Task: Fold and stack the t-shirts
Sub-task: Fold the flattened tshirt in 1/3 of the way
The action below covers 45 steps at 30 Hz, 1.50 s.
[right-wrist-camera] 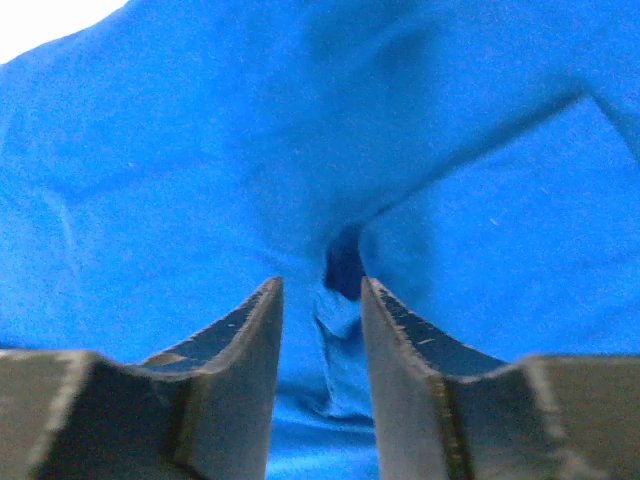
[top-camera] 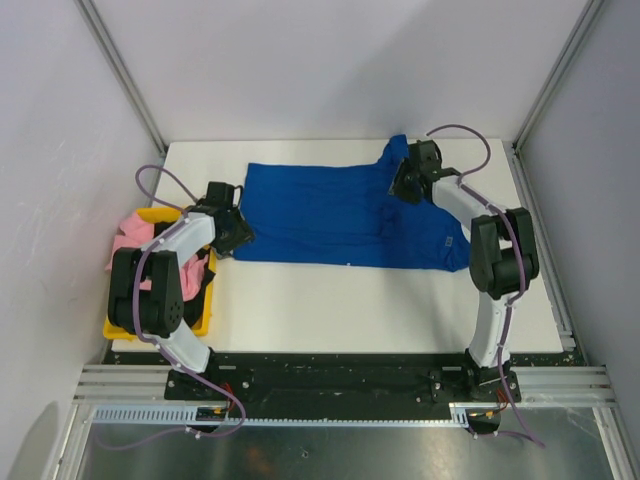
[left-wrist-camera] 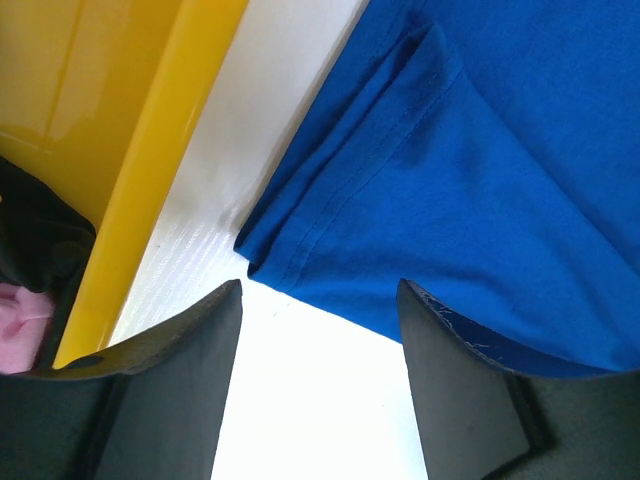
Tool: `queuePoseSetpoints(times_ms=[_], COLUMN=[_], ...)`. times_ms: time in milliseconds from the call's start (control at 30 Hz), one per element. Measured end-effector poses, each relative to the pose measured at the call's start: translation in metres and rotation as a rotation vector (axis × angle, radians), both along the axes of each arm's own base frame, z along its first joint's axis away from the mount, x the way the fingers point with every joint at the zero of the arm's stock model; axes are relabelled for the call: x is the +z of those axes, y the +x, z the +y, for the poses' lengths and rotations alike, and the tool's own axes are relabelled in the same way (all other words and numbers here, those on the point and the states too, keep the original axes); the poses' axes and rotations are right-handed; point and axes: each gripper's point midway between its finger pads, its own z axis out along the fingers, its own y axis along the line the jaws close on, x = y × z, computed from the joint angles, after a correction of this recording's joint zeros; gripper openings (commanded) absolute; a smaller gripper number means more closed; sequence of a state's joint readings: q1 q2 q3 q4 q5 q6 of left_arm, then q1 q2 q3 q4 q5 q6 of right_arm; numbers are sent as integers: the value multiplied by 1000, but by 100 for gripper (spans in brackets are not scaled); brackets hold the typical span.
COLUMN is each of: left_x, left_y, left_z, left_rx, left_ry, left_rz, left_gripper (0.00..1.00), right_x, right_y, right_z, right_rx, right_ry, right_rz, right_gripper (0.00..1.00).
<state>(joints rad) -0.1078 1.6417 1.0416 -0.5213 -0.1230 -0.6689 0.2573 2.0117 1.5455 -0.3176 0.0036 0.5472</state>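
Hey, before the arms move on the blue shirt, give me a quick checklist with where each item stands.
1. The left hand open: ok.
2. Hem corner of the blue t-shirt lined up between the left fingers: ok.
3. The right hand pinching a cloth fold: not ok, fingers still apart.
4. Shirt flat on the table: not ok, bunched near the right hand.
5. Clearance from the left hand to the yellow bin: cannot tell.

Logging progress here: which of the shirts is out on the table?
The royal-blue t-shirt, spread across the white table; the pink shirt and the black shirt lie bunched in the yellow bin.
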Motion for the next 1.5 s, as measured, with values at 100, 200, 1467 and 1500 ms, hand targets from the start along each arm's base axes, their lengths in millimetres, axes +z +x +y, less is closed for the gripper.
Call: queuePoseSetpoints(times_ms=[100, 200, 1467, 1500], left_x=[0, 0, -3, -4], left_y=[0, 0, -29, -29], left_z=[0, -1, 7, 7], left_rx=[-1, -2, 23, 25], left_ry=[-2, -4, -2, -1], left_rz=[0, 0, 10, 10], left_gripper=[68, 68, 60, 59], right_x=[2, 1, 4, 14], right_y=[-18, -30, -43, -48], right_z=[-9, -15, -32, -39], right_rx=[-17, -29, -27, -42], right_ry=[-22, -41, -67, -62], right_rz=[22, 43, 121, 107], right_gripper=[24, 18, 47, 47])
